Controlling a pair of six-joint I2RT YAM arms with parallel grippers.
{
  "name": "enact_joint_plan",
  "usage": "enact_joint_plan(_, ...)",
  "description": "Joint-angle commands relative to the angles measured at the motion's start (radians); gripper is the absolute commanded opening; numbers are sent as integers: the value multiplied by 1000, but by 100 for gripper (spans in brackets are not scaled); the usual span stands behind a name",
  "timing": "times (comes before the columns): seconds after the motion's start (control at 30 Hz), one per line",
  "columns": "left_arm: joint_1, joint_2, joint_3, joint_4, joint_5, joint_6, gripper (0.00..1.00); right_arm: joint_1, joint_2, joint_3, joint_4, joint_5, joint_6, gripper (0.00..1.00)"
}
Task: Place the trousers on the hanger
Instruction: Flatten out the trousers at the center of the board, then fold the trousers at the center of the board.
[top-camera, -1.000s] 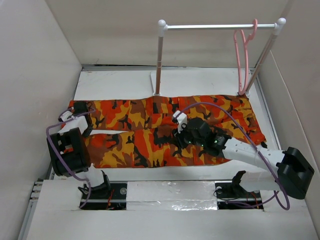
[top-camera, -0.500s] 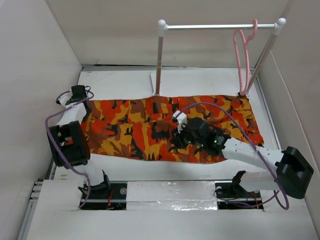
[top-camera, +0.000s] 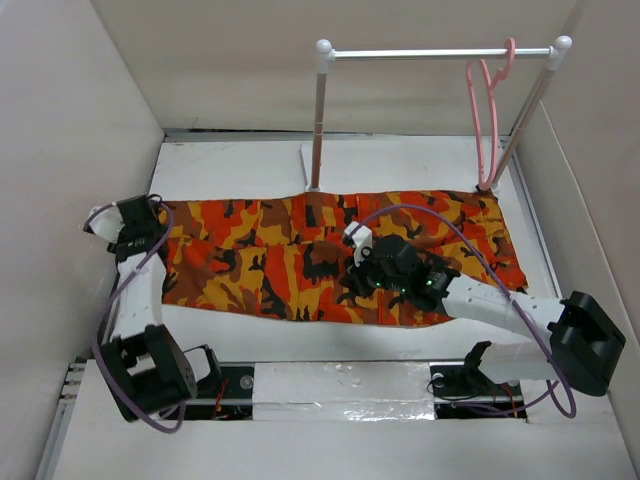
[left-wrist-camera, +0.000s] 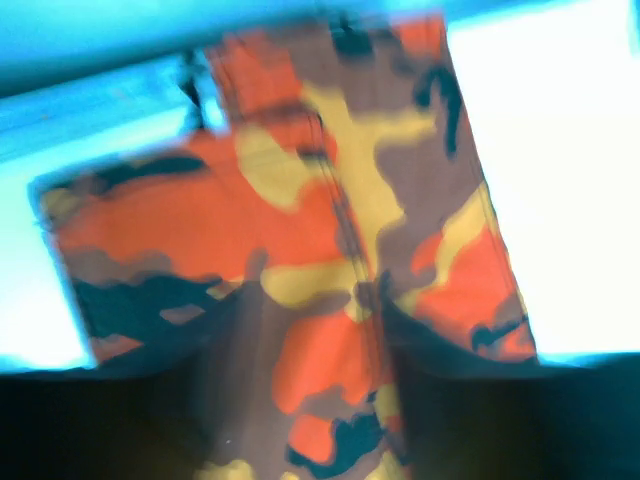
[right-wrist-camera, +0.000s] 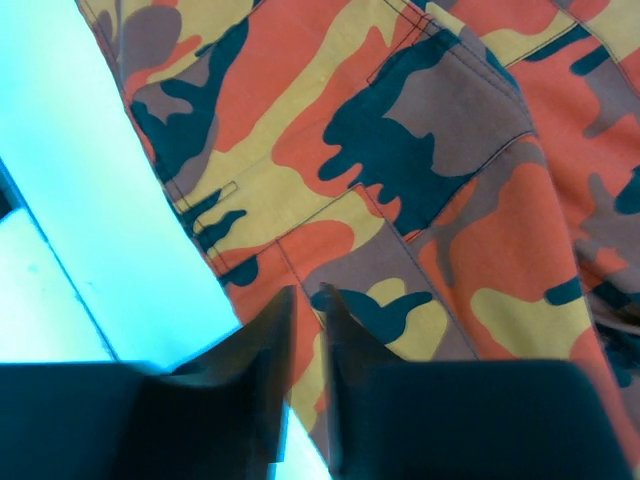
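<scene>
The camouflage trousers (top-camera: 260, 260) lie flat and spread out across the white table (top-camera: 400, 165). The pink hanger (top-camera: 484, 120) hangs by its hook at the right end of the rail, apart from both grippers. My left gripper (top-camera: 148, 238) is at the trousers' left end. In the blurred left wrist view its jaws stand wide apart (left-wrist-camera: 315, 285) over the cloth (left-wrist-camera: 330, 200), holding nothing. My right gripper (top-camera: 355, 278) hovers above the middle of the trousers near their front edge. In the right wrist view its fingers (right-wrist-camera: 308, 292) are nearly together above the cloth (right-wrist-camera: 450, 150).
A white rail (top-camera: 440, 52) on two posts stands behind the trousers; its left post (top-camera: 318, 120) comes down close to the cloth's far edge. White walls enclose the table on the left, back and right. A purple cable (top-camera: 450, 225) loops over the right arm.
The trousers' near leg was drawn up beside the far one. My left gripper then let go and drew back left, its arm swinging down. The right gripper stayed above the cloth.
</scene>
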Motion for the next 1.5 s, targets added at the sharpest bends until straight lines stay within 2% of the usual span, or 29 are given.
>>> enact_joint_plan(0.0,111,-75,-73,-1,-7,-31,33,3,-13,-2,62,-18,2,12)
enact_joint_plan(0.07,174,-78,-95,-28,15,-37,7,12,-26,-5,60,-11,1,0)
enact_joint_plan(0.1,245,-72,-114,-32,48,-35,0,21,-42,-9,59,6,1,0)
enact_joint_plan(0.2,326,-32,-145,-48,98,-14,0,21,-84,-23,57,29,1,0)
enact_joint_plan(0.27,339,-1,-144,-61,82,-20,1,21,-99,-28,56,42,4,0)
enact_joint_plan(0.3,339,8,-139,-69,72,-20,9,21,-104,-29,56,49,4,1)
enact_joint_plan(0.33,339,20,-139,-71,67,-22,25,21,-110,-31,56,52,5,3)
enact_joint_plan(0.4,339,33,-145,-66,65,-23,41,21,-107,-31,57,52,5,15)
enact_joint_plan(0.53,339,48,-157,-75,53,-43,43,21,-99,-26,59,45,1,22)
enact_joint_plan(0.83,339,100,-191,-51,68,-77,44,21,-78,-22,59,57,2,24)
enact_joint_plan(0.93,339,123,-194,-34,79,-80,42,21,-72,-20,57,59,2,24)
enact_joint_plan(1.1,339,155,-213,24,102,-86,26,12,-64,-22,59,63,4,24)
enact_joint_plan(1.13,339,162,-216,35,114,-84,19,12,-61,-22,59,62,4,24)
enact_joint_plan(1.2,339,166,-214,47,118,-83,14,12,-63,-22,60,60,5,24)
enact_joint_plan(1.23,339,165,-211,49,125,-80,3,12,-64,-23,59,62,5,24)
enact_joint_plan(1.27,339,162,-210,55,134,-74,0,12,-69,-23,62,63,7,24)
enact_joint_plan(1.4,339,67,-204,67,168,-48,0,3,-87,-34,66,72,16,24)
enact_joint_plan(1.47,298,-36,-204,75,193,-29,0,-8,-98,-33,48,91,36,24)
